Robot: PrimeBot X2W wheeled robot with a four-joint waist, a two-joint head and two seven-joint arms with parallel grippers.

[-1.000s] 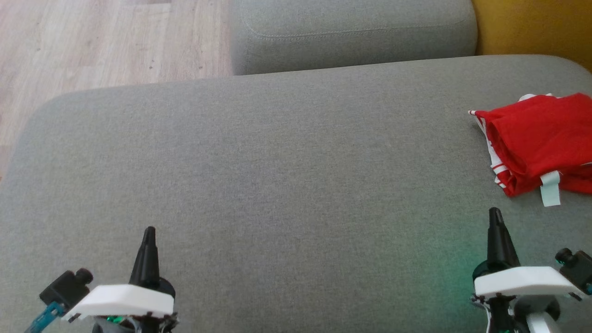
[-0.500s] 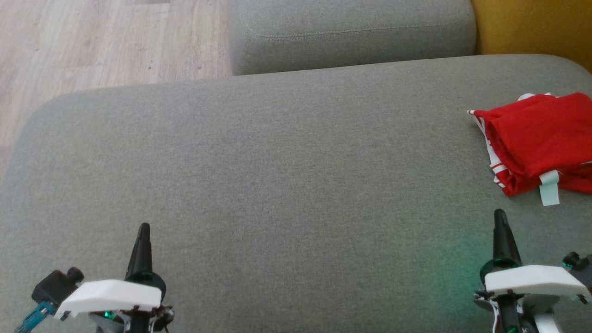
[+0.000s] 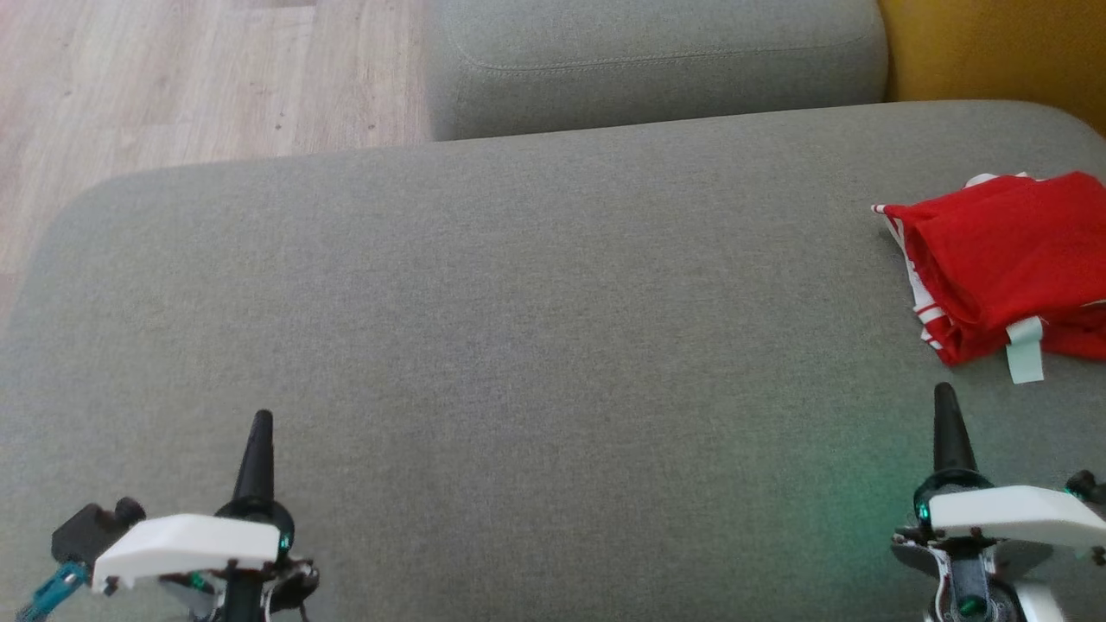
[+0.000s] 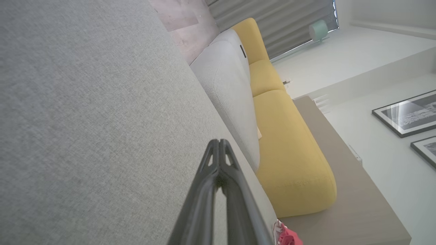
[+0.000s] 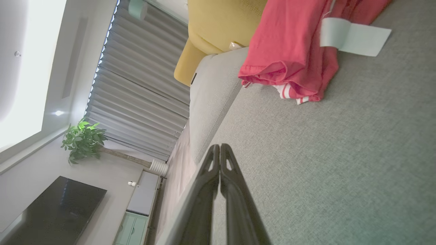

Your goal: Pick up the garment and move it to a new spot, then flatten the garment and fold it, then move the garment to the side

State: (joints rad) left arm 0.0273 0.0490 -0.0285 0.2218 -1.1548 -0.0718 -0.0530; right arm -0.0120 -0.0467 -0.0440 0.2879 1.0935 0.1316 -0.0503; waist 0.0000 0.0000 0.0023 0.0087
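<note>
Garment (image 3: 1002,259), red with white stripes, lies folded at the right edge of your grey sofa cushion (image 3: 518,345). It sits just ahead and slightly right of your right gripper (image 3: 945,397) and well apart from your left gripper (image 3: 261,422), both with fingers pressed together and holding nothing. Your right wrist view brings the rolled hem up close, with a pale label (image 5: 354,35) trailing from it onto the cushion, while your left wrist view catches a red sliver at its bottom edge below the yellow seat (image 4: 289,163). Your head view cuts the garment off at the frame's right side, so its full spread is hard to judge.
</note>
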